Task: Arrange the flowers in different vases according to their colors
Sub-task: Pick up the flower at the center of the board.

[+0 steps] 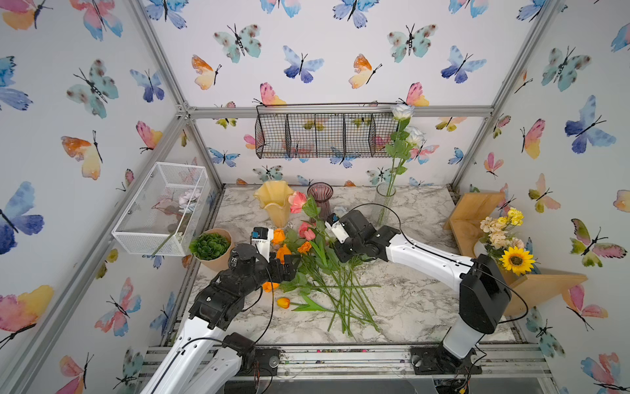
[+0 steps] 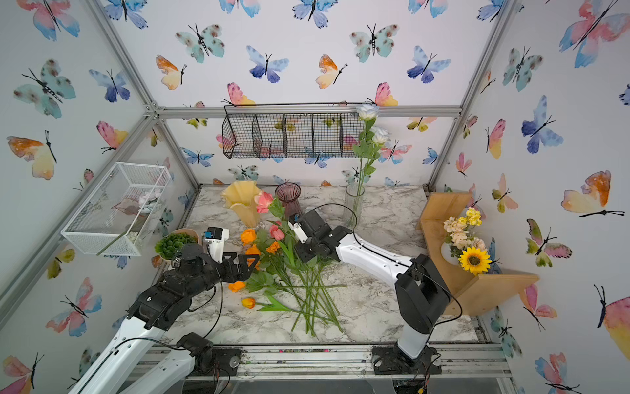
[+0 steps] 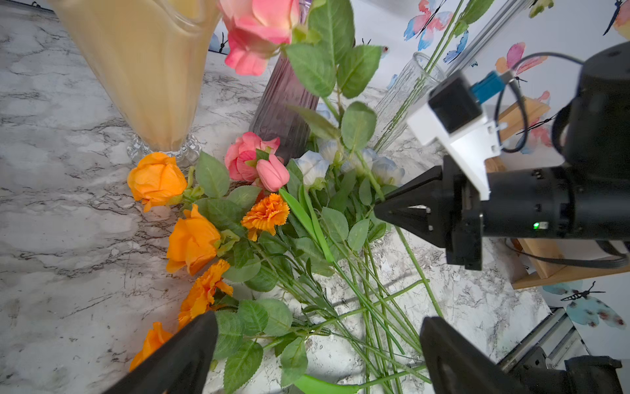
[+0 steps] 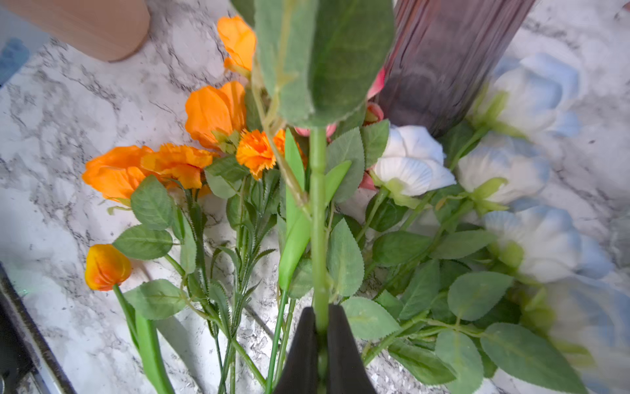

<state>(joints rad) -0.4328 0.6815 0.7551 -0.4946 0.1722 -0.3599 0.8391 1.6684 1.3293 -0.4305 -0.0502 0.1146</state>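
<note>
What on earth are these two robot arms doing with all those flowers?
They are sorting artificial flowers into vases by color. The right gripper is shut on the stem of a pink rose, raised near the purple vase. The left gripper hangs open over the orange flowers lying on the marble table. Two white-blue roses already stand in the clear glass vase; the yellow vase and the purple one look empty.
</note>
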